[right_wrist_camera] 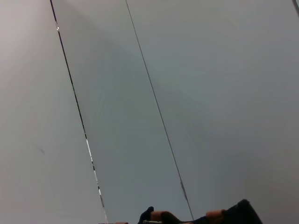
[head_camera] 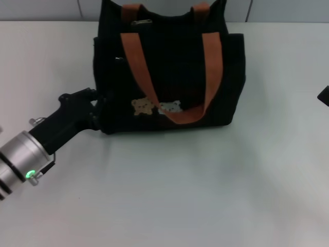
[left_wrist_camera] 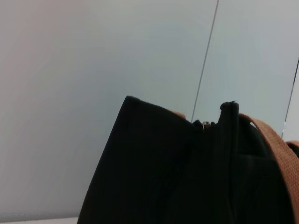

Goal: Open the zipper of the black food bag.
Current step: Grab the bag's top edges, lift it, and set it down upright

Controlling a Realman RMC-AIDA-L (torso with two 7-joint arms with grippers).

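Observation:
The black food bag (head_camera: 169, 72) stands upright at the back middle of the white table, its two orange-brown straps (head_camera: 134, 56) hanging down the front above the small animal patches (head_camera: 157, 107). A small metal tab (head_camera: 141, 22) shows at the bag's top edge near the left strap; the zipper track itself is hardly visible from here. My left gripper (head_camera: 96, 109) is low against the bag's left side, black on black. The left wrist view looks along the bag's end panel (left_wrist_camera: 154, 168) up to its mouth. My right gripper (head_camera: 324, 95) only peeks in at the right edge.
White table (head_camera: 185, 190) stretches in front of and beside the bag. A pale panelled wall (head_camera: 288, 10) rises right behind it. The right wrist view shows mostly wall, with the bag's top (right_wrist_camera: 233, 215) at its edge.

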